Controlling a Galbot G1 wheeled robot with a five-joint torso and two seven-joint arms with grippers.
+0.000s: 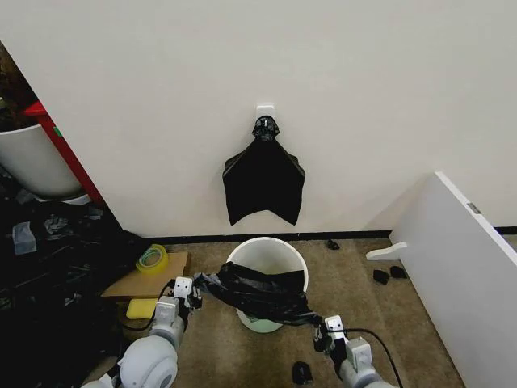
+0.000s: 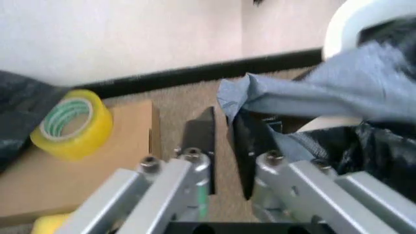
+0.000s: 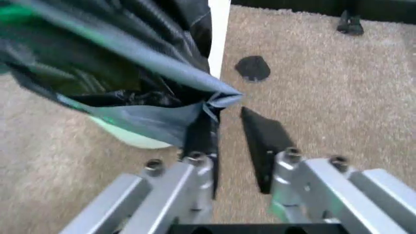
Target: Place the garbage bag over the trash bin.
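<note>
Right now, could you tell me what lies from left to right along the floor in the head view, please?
Yellow tape roll on the brown cardboard sheet → left gripper → round cream-white plastic trash bin with the glossy black garbage bag stretched across it → right gripper → small dark objects → white panel.

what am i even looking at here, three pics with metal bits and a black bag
It is a two-armed robot. The wide picture comes from its head camera, looking down; the two close-ups come from cameras on its wrists. Each arm ends in a gripper with two fingers. The left gripper and right gripper are each opening to let go of a corner of the garbage bag, stretched across the trash bin on the carpet, with the fingers apparently not fully closed. Beside the bin, a roll of yellow tape lies on a board. A bunch of black bags hangs on the wall.
</note>
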